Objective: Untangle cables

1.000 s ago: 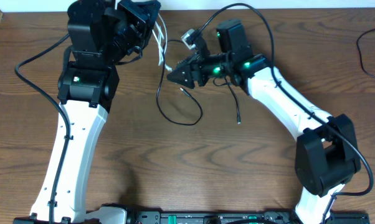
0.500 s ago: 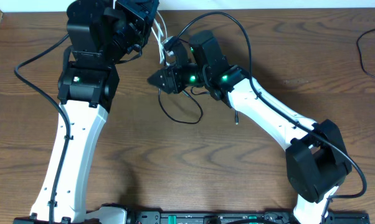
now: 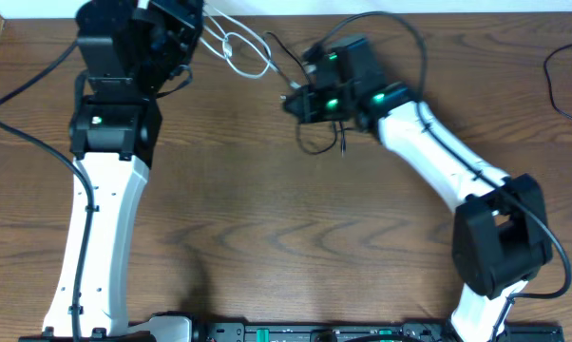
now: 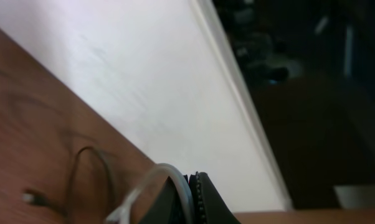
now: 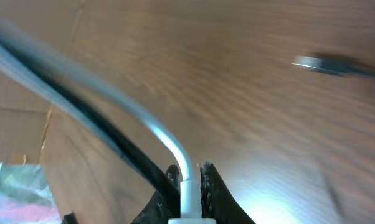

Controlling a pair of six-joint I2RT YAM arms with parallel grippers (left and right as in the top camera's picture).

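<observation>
The thin white cable (image 3: 249, 53) hangs in loops between my two grippers at the back of the table. My left gripper (image 3: 193, 13) is at the top left, shut on one part of the white cable (image 4: 151, 185); its jaws (image 4: 194, 178) pinch the strand. My right gripper (image 3: 293, 101) is shut on the white cable's plug end (image 5: 189, 194). The thin black cable (image 5: 94, 118) runs beside the white cable (image 5: 147, 121) past the right jaws. The black cable (image 3: 314, 147) forms a small loop under the right gripper. One of its plugs (image 5: 318, 62) lies on the wood.
A white wall (image 4: 162, 87) borders the table's back edge close behind the left gripper. Another dark cable (image 3: 555, 78) lies at the far right edge. The arms' own thick black wires (image 3: 400, 28) arch above the right wrist.
The right gripper has shut on the white plug end and drawn back to the right. The left arm has shifted left, stretching the white cable out. The black loop has shrunk and slid right.
</observation>
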